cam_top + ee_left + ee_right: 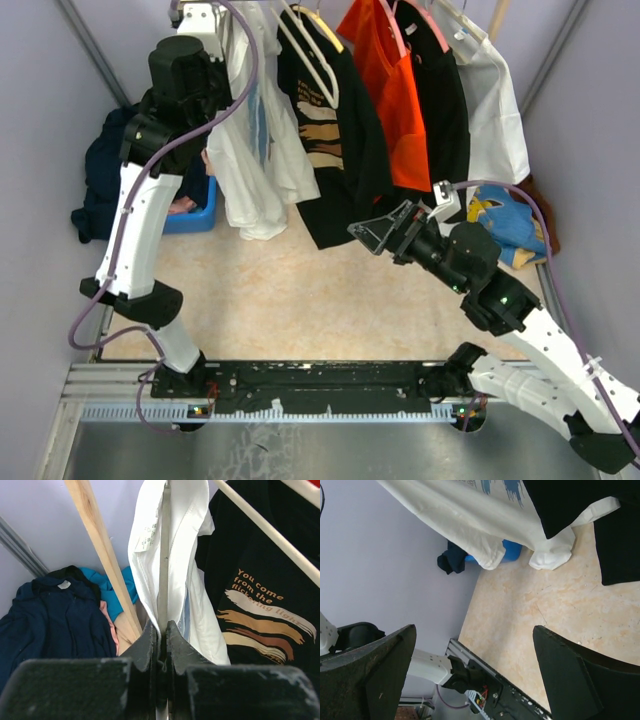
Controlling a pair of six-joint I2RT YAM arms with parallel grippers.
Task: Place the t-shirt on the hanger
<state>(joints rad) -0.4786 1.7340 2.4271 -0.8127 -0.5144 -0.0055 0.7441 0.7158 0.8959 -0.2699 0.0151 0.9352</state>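
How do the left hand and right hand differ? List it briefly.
The left hand is shut on the thin grey hanger inside the t-shirt; the right hand is wide open and empty. The left hand is up among the hung clothes; the right hand hangs lower, over the tabletop. Both are black.

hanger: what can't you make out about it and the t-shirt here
hanger hook: top external, behind the left arm and top edge.
t-shirt print: right wrist, cut off by the top edge.
whether the shoulders sit on the hanger: left wrist, fabric folds cover it.
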